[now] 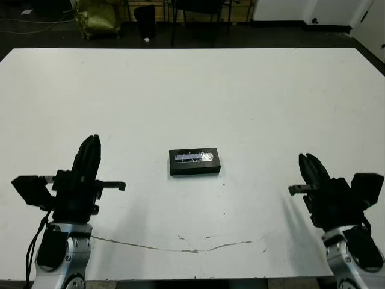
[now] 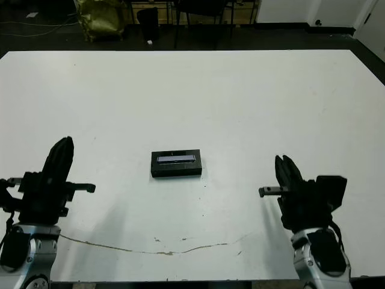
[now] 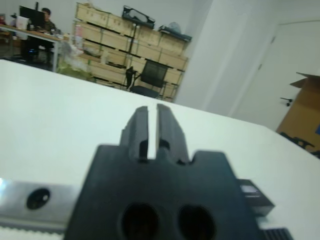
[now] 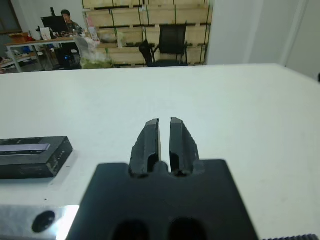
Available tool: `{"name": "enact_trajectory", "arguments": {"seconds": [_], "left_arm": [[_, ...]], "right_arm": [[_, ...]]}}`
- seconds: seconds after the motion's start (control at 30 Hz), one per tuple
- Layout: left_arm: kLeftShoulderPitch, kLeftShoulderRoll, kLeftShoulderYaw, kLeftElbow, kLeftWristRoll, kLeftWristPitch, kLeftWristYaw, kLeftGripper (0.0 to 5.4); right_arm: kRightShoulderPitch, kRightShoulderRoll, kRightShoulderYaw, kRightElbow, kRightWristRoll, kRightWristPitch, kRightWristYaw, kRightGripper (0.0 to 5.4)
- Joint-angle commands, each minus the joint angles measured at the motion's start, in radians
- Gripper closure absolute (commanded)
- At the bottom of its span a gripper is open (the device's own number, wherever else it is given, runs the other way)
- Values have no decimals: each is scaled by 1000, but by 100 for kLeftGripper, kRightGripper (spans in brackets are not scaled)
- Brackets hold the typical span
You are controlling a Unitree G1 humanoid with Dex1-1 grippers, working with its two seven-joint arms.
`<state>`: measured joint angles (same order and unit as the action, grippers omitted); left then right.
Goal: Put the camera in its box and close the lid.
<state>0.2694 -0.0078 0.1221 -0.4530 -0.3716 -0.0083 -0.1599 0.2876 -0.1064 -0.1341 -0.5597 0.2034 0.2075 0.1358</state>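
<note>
Black lid (image 1: 194, 158) (silvery stripe) on box (image 1: 194, 169)

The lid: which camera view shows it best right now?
The left eye view: the lid is seen whole from above, stripe up, seated on the box. The right eye view shows the same. The right wrist view catches it side-on at the frame edge; the left wrist view shows only a corner behind its own claw.

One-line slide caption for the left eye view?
Closed box with the striped lid on, mid-table, between the left gripper and right gripper, both shut and empty.
</note>
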Motion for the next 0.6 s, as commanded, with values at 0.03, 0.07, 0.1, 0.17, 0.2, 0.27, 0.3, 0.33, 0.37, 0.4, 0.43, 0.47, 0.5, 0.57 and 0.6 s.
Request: {"name": "enact_trajectory", "arguments": {"seconds": [0.03,0.07,0.1,0.17,0.2,0.27,0.3,0.33,0.37,0.4,0.43,0.47,0.5,0.57,0.6], "left_arm": [[21,-4,10,33,13,-17,8,535],[24,-4,11,35,16,-23,10,535],[28,-4,12,36,17,-29,9,535],[40,-7,11,26,16,-26,16,535],[47,-9,9,19,13,-24,18,535],[61,-10,4,9,10,-26,18,535],[68,-11,1,7,11,-30,17,535],[75,-13,-1,3,14,-35,18,535],[83,-14,-4,0,18,-42,18,535],[89,-16,-5,-3,19,-46,17,535],[96,-17,-7,-9,18,-47,18,535],[102,-19,-7,-14,17,-44,21,535],[109,-21,-8,-21,17,-39,25,535],[116,-21,-9,-24,14,-36,27,535],[117,-20,-10,-23,14,-36,25,535]], "right_arm": [[18,9,15,36,-27,-44,-6,540],[20,12,21,30,-30,-40,-11,540],[21,17,28,18,-32,-25,-21,540],[25,26,39,9,-29,-16,-28,540],[27,32,43,2,-21,-2,-33,540],[34,34,53,5,-22,-23,-25,540],[39,33,60,-1,-30,-26,-26,540],[44,31,65,-2,-38,-35,-25,540],[50,30,69,-4,-43,-43,-24,540],[57,30,72,-10,-44,-41,-24,540],[63,30,74,-6,-43,-52,-19,540],[67,30,74,1,-42,-66,-14,540],[73,30,76,5,-43,-80,-10,540],[76,33,77,17,-34,-87,-6,540],[76,35,78,21,-33,-89,-6,540]]}}
